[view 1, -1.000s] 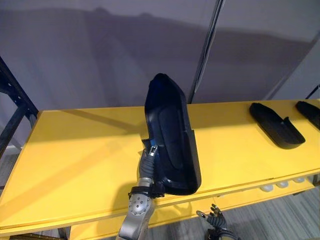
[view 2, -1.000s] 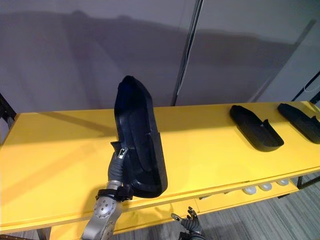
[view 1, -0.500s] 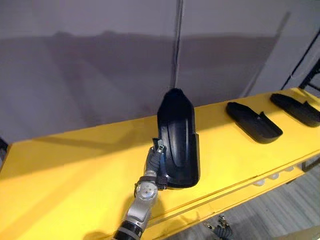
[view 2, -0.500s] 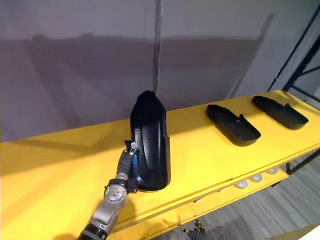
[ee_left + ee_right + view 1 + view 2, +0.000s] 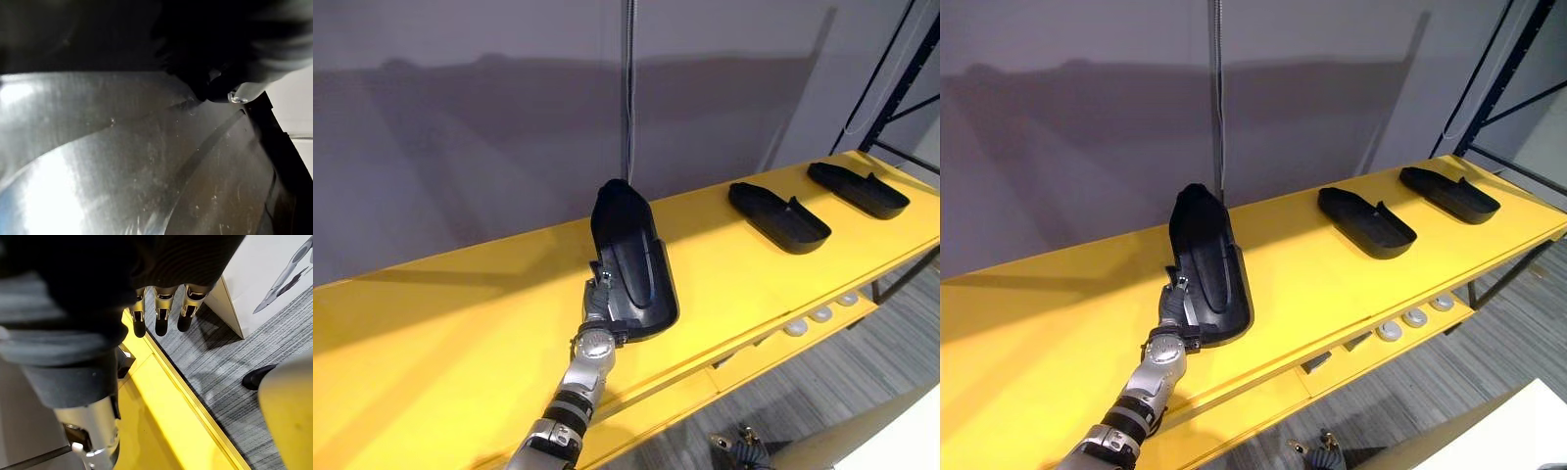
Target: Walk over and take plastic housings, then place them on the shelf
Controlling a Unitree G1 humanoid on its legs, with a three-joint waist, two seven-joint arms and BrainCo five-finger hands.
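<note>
A long black plastic housing (image 5: 631, 259) lies tilted on the yellow shelf (image 5: 450, 323), its hollow side up and its narrow end toward the wall. My left hand (image 5: 599, 297) is shut on its near left edge; the left wrist view shows the housing's glossy inner surface (image 5: 146, 161) from very close. Two more black housings (image 5: 778, 215) (image 5: 858, 189) lie side by side farther right on the same shelf. My right hand (image 5: 161, 308) hangs low in front of the shelf, fingers straight and holding nothing.
Under the yellow top runs a lower yellow ledge with white round parts (image 5: 819, 314). A grey wall stands right behind the shelf. A dark rack upright (image 5: 1489, 83) rises at the right end. A white board (image 5: 274, 274) stands on the grey carpet.
The camera has swung right, bringing the shelf's right end into view. The housing has come down from nearly upright to lying low on the shelf, still in my left hand.
</note>
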